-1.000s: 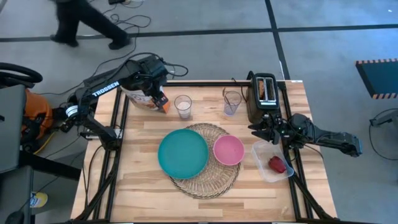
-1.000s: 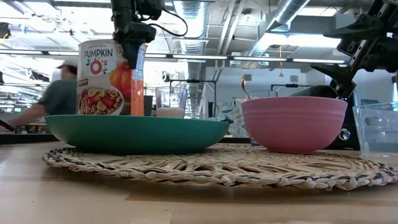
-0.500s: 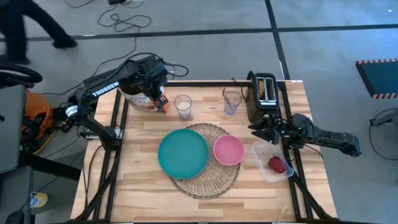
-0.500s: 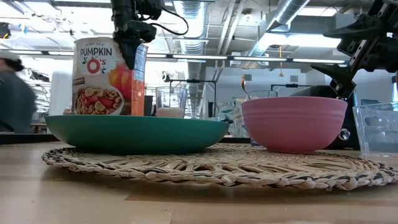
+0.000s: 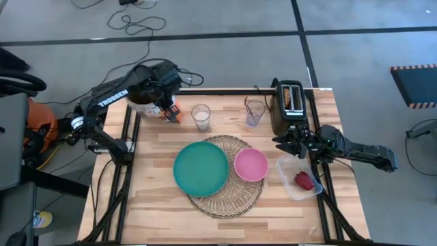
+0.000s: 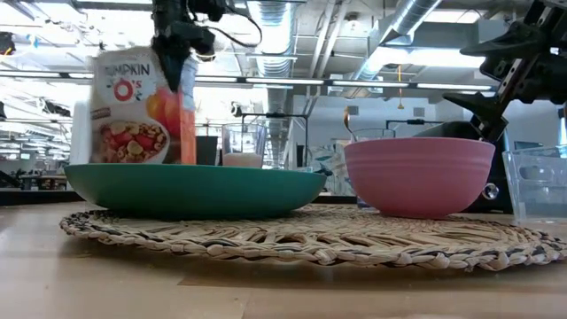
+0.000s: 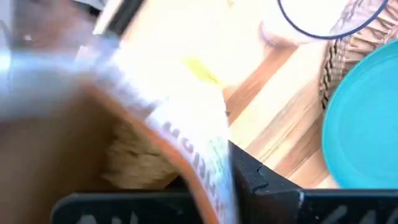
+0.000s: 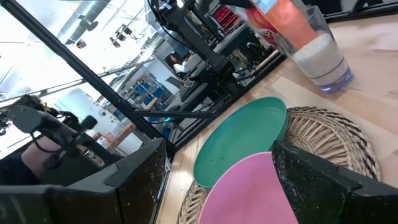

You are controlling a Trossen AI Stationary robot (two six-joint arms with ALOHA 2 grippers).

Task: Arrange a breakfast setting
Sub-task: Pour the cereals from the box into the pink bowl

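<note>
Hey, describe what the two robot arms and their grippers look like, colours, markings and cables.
Both arms are dark, nearly black, built of jointed segments. The left arm carries white TROSSEN lettering along one link, and black cables loop over its wrist near the left gripper. The right arm shows no readable marking from above; its right gripper has two angular black fingers with a rough, speckled surface.

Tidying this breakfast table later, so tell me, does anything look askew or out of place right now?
Yes. The cereal box at the far left corner is tilted, held at its top by the left claw. The red fruit sits in a clear plastic tub, off the woven mat.
</note>
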